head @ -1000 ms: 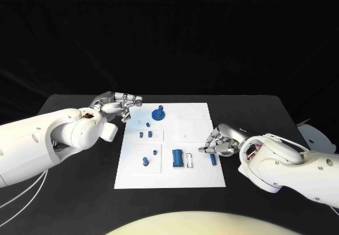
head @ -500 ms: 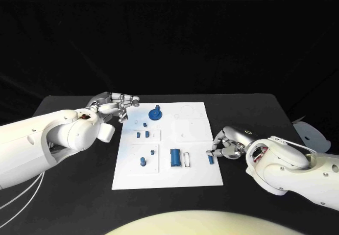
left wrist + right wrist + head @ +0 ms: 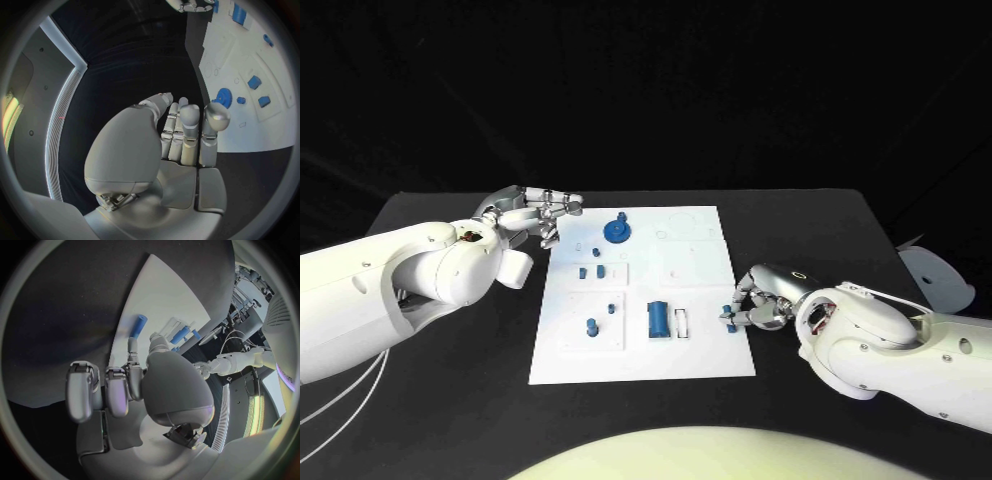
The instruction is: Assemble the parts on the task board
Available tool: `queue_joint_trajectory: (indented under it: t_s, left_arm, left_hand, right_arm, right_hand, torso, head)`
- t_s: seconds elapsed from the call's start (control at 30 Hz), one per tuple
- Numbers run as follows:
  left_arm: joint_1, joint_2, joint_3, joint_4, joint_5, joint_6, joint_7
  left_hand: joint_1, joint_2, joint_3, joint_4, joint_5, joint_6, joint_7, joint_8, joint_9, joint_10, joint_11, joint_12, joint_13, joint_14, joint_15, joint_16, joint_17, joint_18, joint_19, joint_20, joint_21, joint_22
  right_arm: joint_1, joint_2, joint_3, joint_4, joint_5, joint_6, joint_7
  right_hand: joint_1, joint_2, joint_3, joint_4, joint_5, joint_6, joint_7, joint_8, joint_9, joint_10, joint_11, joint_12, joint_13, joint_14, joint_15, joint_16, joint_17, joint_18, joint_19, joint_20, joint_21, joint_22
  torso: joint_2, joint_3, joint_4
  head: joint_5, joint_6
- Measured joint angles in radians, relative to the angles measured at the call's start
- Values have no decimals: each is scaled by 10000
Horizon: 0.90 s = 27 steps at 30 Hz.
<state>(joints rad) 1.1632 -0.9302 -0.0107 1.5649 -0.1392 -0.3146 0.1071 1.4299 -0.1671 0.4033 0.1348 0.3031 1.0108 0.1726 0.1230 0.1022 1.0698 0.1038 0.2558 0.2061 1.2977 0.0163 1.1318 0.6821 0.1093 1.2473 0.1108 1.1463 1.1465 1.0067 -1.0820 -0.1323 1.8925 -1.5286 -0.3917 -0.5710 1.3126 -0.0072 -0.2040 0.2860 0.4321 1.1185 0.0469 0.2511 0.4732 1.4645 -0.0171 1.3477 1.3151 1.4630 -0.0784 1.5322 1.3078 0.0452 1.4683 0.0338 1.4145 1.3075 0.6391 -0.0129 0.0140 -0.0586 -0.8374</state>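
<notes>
The white task board (image 3: 697,345) lies mid-table. On it stand a blue gear (image 3: 617,234), two small blue pieces (image 3: 593,271), a blue block (image 3: 659,318) and short pegs (image 3: 596,326). At the board's right edge lies a blue peg (image 3: 728,316). My right hand (image 3: 762,298) is curled over it. Its fingertips (image 3: 131,345) meet the middle of the blue peg (image 3: 137,326), which rests on the task board (image 3: 169,295). My left hand (image 3: 538,212) hovers off the board's far left corner, its fingers (image 3: 187,125) together and holding nothing, with the gear (image 3: 224,95) beyond.
Black table (image 3: 444,350) surrounds the board on every side. A white slotted piece (image 3: 682,322) sits beside the blue block. My two white forearms lie low over the table at either side of the board.
My right hand has slid toward me along the board's right edge and come down onto the blue peg, which has shifted slightly. The left hand stays put.
</notes>
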Motion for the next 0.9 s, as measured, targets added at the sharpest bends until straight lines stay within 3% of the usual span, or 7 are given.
queue_joint_trajectory:
  t_s: [0.9]
  left_arm:
    - [0,-54,-2,21,0,38,-12]
  left_hand:
    - [0,0,0,0,0,0,0,0,1,0,0,0,-3,0,0,0,0,0,0,0,0,0]
  right_arm:
    - [-200,404,34,-403,-552,395,-270]
  right_hand:
    - [-39,-39,-50,49,-71,117,-13,119,141,15,-15,4,4,0,0,0,-3,1,0,0,-1,6]
  torso:
    - [-9,-5,16]
  head:
    - [86,-96]
